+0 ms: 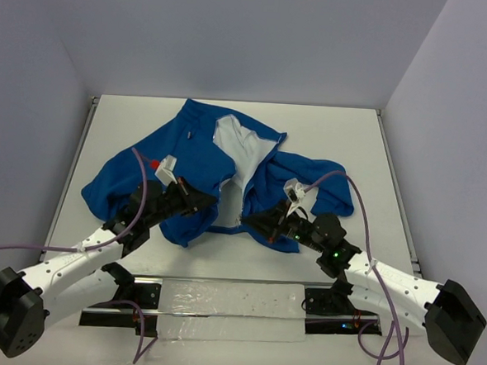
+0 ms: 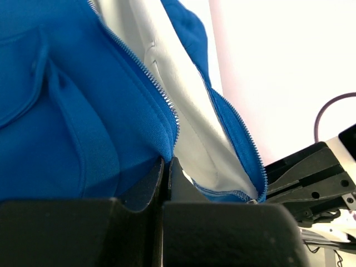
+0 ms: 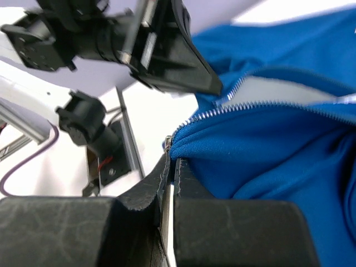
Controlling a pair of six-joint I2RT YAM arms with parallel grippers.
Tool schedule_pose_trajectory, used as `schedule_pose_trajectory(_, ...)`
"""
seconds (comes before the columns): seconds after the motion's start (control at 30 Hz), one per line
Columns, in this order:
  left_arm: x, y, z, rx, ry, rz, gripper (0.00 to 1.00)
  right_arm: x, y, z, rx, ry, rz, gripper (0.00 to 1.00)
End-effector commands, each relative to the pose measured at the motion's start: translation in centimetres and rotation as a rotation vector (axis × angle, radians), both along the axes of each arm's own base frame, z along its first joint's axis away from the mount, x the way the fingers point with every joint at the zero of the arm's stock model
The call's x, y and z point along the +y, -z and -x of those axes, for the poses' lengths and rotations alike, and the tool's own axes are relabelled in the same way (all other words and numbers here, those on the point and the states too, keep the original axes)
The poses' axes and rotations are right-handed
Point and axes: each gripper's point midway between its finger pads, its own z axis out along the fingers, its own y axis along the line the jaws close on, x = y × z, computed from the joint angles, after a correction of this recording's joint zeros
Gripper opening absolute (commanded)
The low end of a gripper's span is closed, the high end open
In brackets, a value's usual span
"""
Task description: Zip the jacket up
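1. Pale grey walls (image 1: 235, 41) close in the far end and both sides.
2. The white counter (image 1: 329, 130) fills the floor of this booth.
3. The jacket (image 1: 195, 155) lies crumpled mid-counter, its front open on white lining (image 1: 241, 149).
4. The left arm (image 1: 73, 263) reaches in, its jaws clamped on the blue hem beside the zipper teeth (image 2: 144, 72).
5. The right arm (image 1: 386, 282) has its jaws pinched together on the opposite hem.
6. A tiny patch (image 1: 186, 134) on the blue is too small to read.
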Motion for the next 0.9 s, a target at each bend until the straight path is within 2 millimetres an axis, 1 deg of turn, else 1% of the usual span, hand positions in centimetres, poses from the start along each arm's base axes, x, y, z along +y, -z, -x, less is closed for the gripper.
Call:
schedule_pose_trajectory(0.0, -1.3, -5.2, -0.9, -0.128, 0.027, 0.085, 0.00, -0.4, -6.6, 0.2, -0.238, 0.006, -0.155, 0.00)
schedule_pose_trajectory(0.1, -2.6, -5.5, -0.8, -0.126, 0.072, 0.093, 0.00, -0.1, -6.8, 0.2, -0.244, -0.003, -0.161, 0.00)
schedule_pose_trajectory(0.2, -4.3, -5.7, -0.3, -0.126, 0.125, 0.088, 0.00, 0.1, -6.9, 0.1, -0.242, -0.005, -0.169, 0.00)
schedule_pose_trajectory(0.27, -4.9, -5.9, 0.1, -0.129, 0.145, 0.092, 0.00, 0.1, -6.9, -0.1, -0.244, -0.001, -0.167, 0.00)
schedule_pose_trajectory(0.33, -5.3, -6.5, 0.6, -0.142, 0.163, 0.113, 0.00, 0.0, -6.9, -0.2, -0.247, 0.008, -0.164, 0.00)
schedule_pose_trajectory(0.5, -5.9, -7.3, 1.6, -0.154, 0.198, 0.128, 0.00, 0.0, -6.7, -0.5, -0.245, 0.023, -0.158, 0.00)
schedule_pose_trajectory(0.7, -6.7, -7.6, 2.4, -0.146, 0.223, 0.133, 0.00, -0.2, -6.6, -1.1, -0.242, 0.053, -0.149, 0.00)
schedule_pose_trajectory(0.87, -6.9, -8.0, 3.6, -0.141, 0.226, 0.148, 0.00, -0.6, -6.5, -2.1, -0.229, 0.116, -0.148, 0.00)
